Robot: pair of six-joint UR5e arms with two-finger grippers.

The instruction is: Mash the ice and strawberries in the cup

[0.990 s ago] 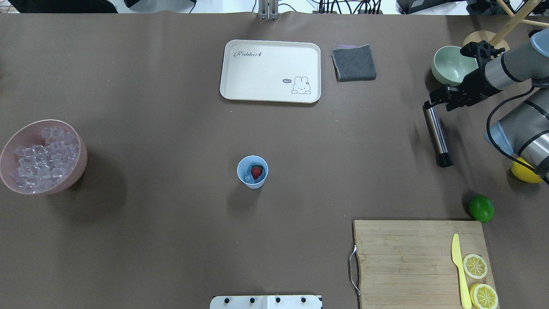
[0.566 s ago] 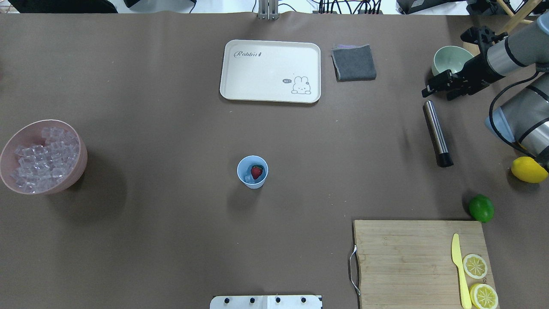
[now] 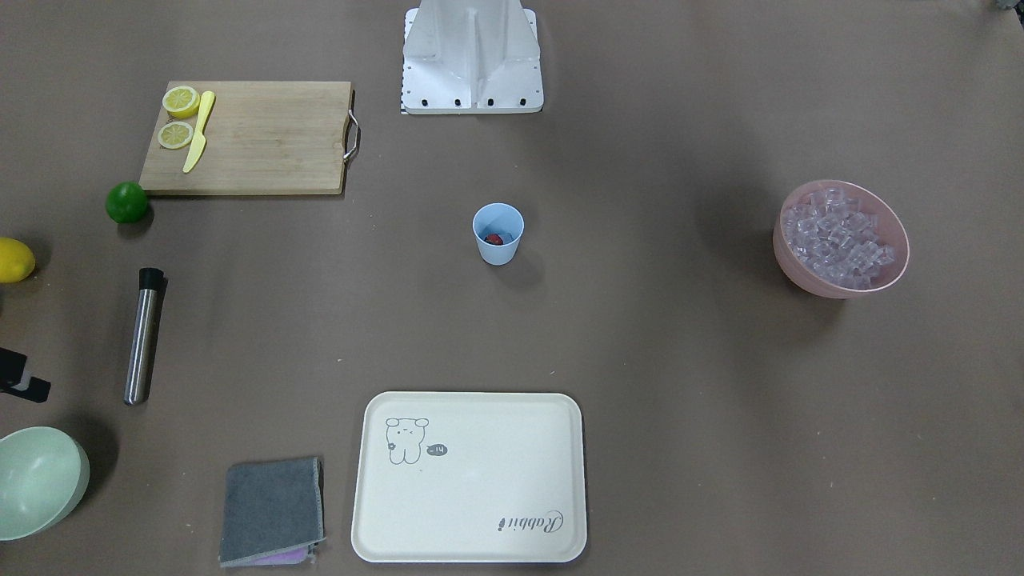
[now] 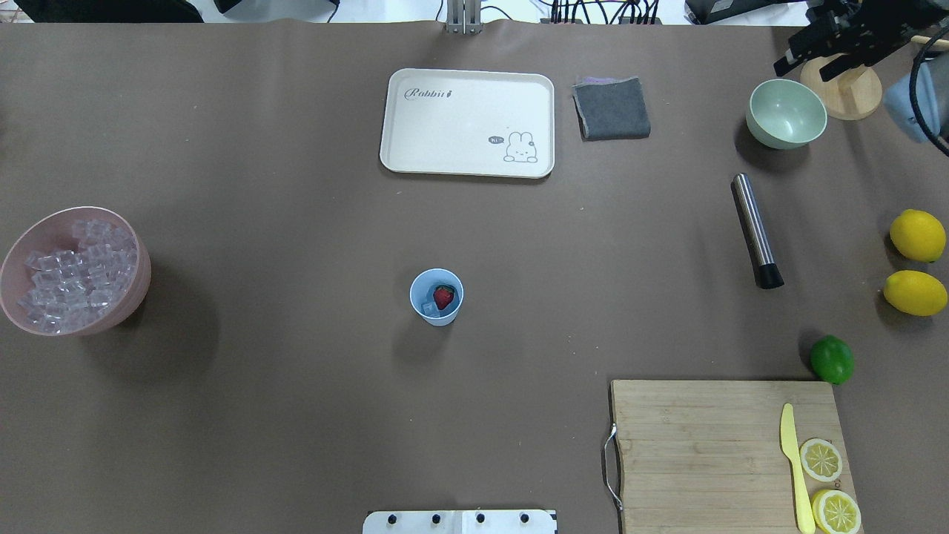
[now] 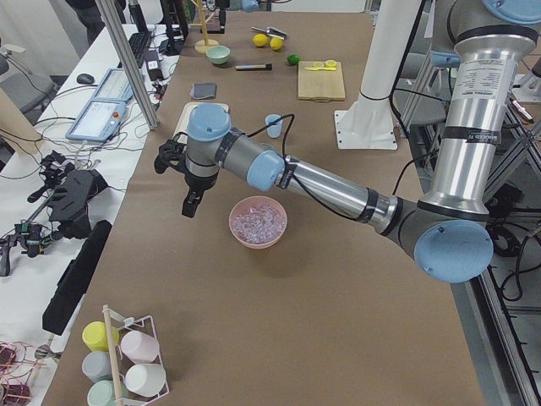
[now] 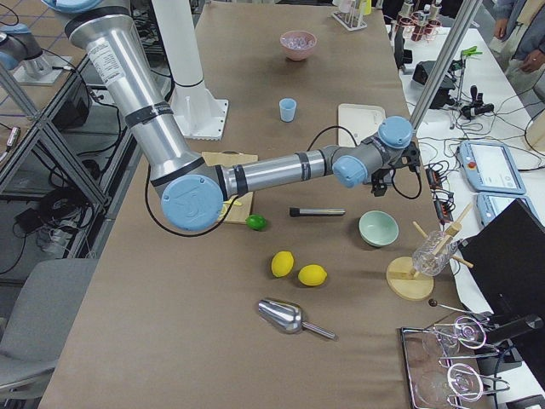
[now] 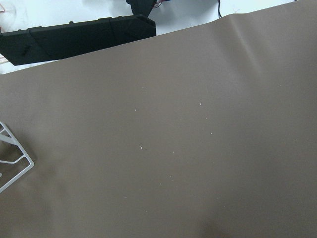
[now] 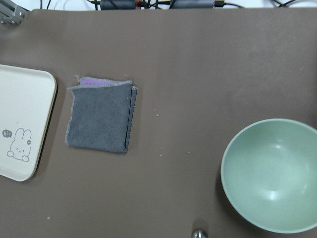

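The cup (image 4: pixel 437 315), strawberry (image 4: pixel 443 297) and ice (image 4: pixel 428 308) inside, stands well apart from both tools. Right tool (image 4: pixel 797 48) hangs near the green bowl (image 4: pixel 786 115), left tool (image 5: pixel 191 208) beside the pink bowl (image 5: pixel 247 243); both are open and empty.

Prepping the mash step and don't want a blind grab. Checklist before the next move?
1. Cup upright: ok.
2. Strawberry inside cup: ok.
3. Ice in cup: ok, one cube shows.
4. Steel muddler lying free, nothing on it: ok.
5. Right claw at muddler: not ok; it looks open and empty, off near the far corner.
6. Left claw clear of cup: ok, out past the pink bowl; open and empty.
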